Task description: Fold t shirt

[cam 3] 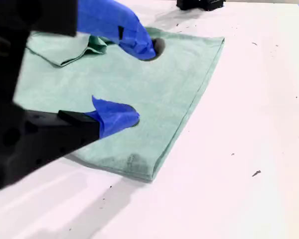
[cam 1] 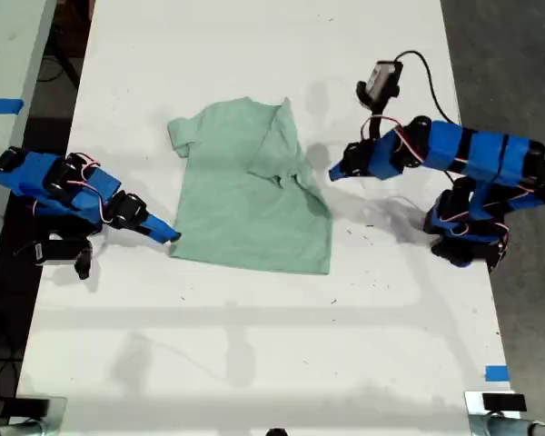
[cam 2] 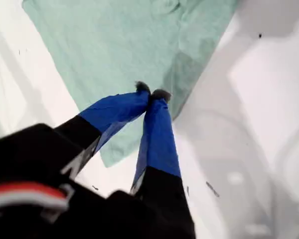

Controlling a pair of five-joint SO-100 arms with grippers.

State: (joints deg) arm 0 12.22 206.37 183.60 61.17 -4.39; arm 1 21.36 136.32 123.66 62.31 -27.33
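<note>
While the shirt (cam 1: 250,195) lies on the bench (cam 1: 254,345), my first end effector (cam 1: 332,173) hangs clenched at its 3 o'clock edge in the exterior view, and my second end effector (cam 1: 171,235) is released over its 7 o'clock corner.

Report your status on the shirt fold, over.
My first gripper shut, empty, above the t shirt edge. My second gripper open over a hem corner. Shirt flat, one sleeve side folded in. Nothing in the way.

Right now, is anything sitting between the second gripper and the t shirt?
Nothing visible is in the way. My second gripper is open directly over a corner of the t shirt, with only bare cloth between its jaws.
</note>
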